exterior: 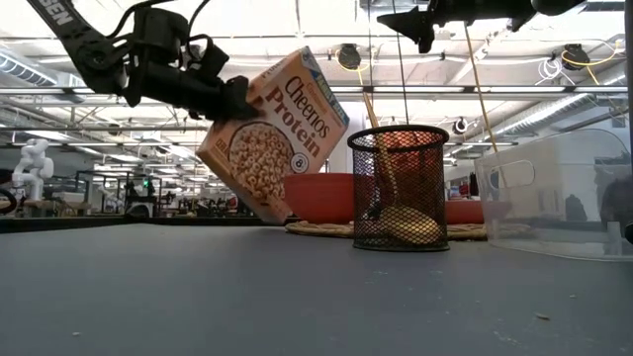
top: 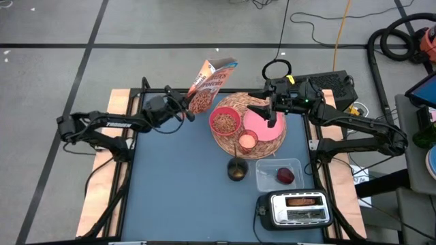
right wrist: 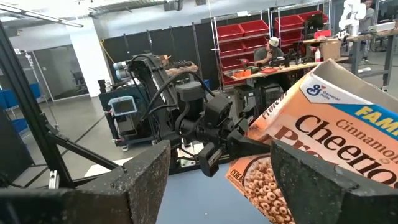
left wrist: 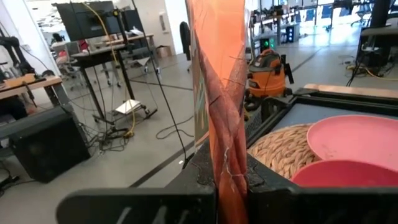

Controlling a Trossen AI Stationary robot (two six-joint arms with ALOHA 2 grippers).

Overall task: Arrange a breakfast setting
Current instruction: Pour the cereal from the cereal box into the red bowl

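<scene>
The wicker mat [top: 228, 139] already carries the pink bowl [top: 225, 122] (filled with cereal), the pink plate [top: 267, 128] and the small cup [top: 246, 141]. The dark red fruit [top: 285, 176] in its clear tub [top: 262, 178] and the bread [top: 304, 201] in the toaster [top: 269, 211] seem left to serve.

The left gripper [top: 182, 107], fingers pinching the cereal box [top: 210, 84], holds it aloft at the mat's eleven o'clock, long axis tilted, open top toward one o'clock; the right gripper [top: 271, 114] hovers spread over the plate.

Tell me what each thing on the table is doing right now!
cereal box: tilted, lifted, held.
left gripper: shut on the box.
right gripper: open, empty, over the plate.
pink bowl: on the mat, cereal inside.
pink plate: on the mat, bare.
toaster: bread inside.
</scene>
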